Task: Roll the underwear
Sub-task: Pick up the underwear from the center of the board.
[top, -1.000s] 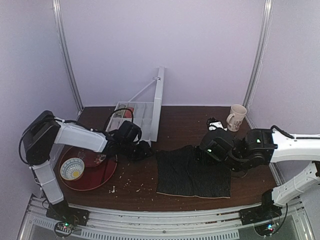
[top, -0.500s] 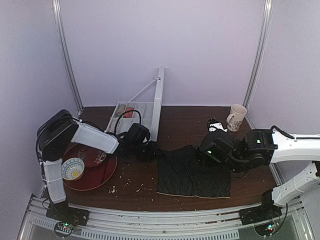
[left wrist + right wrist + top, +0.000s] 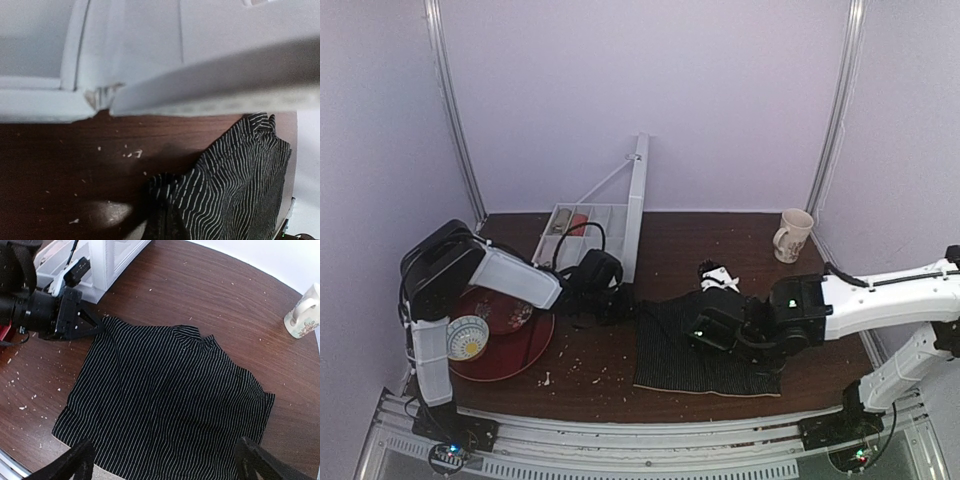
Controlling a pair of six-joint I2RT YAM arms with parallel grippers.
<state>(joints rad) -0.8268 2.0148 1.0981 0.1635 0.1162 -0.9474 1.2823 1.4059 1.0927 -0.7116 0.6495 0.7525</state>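
- Left gripper (image 3: 98, 325) has just snapped from spread to pressed together, pinching the far-left corner of the underwear (image 3: 665, 362); in its own wrist view the striped fabric bunches up right at the fingertips
- A second ago this arm was just short of the cloth; it has since reached the cloth's edge
- Right gripper (image 3: 164, 450) has swung in from the right side of the garment and now hangs above its middle, jaws spread wide, holding nothing
- Underwear lies flat on the table (image 3: 680, 250) between the two arms, mostly smooth, with a small pucker at the far edge
- Judgement: with one corner secured, the roll can start from the left, though no fold has been turned over yet
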